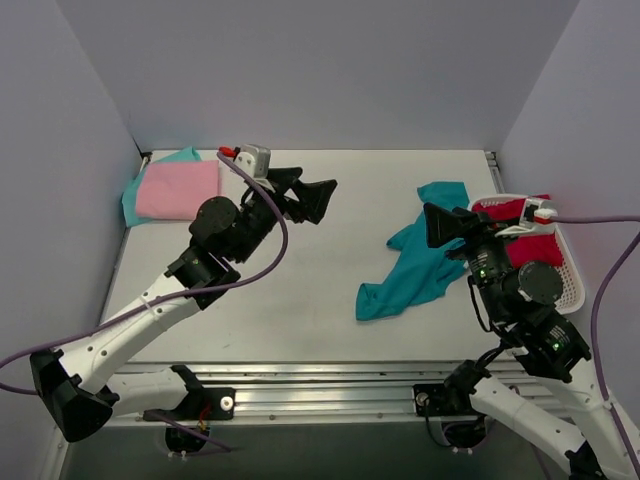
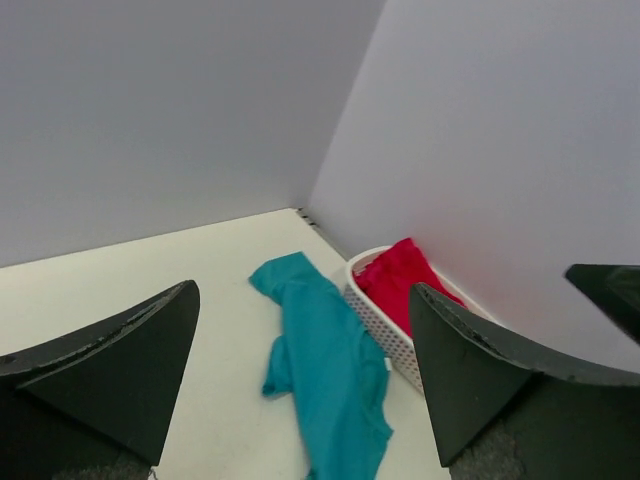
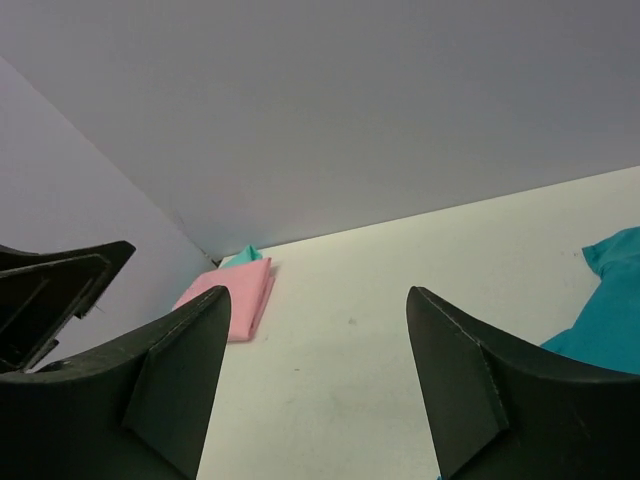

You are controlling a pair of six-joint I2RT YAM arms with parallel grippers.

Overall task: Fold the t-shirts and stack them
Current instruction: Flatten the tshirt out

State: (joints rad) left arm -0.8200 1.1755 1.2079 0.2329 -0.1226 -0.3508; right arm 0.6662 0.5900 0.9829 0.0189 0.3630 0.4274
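Nearest, both arm bases sit at the front edge of the table (image 1: 300, 300). R of ctr, the large teal t-shirt (image 1: 415, 265) lies crumpled & unfolded on the table. One end trails toward the near side, the other reaches back toward the far edge.

The right gripper (image 1: 438, 225) is at that shirt's R side w/ fingers spread wide & nothing btwn them. It doesn't touch the cloth. In its wrist view the teal cloth shows only at the lower R edge.

Just R of the shirt, a white basket (image 1: 572, 285) stands against the R wall w/ a crimson t-shirt (image 1: 530, 240) bunched inside.

The left gripper (image 1: 322, 200) is L of ctr, farther back, raised off the table. It is also spread apart & empty. Its wrist view looks across at the teal shirt & the basket.

Farthest, in the back-L corner, the pink t-shirt (image 1: 178, 190) is folded flat. It lies on top of the light mint-teal t-shirt (image 1: 183, 155), whose edges show behind & L of it.
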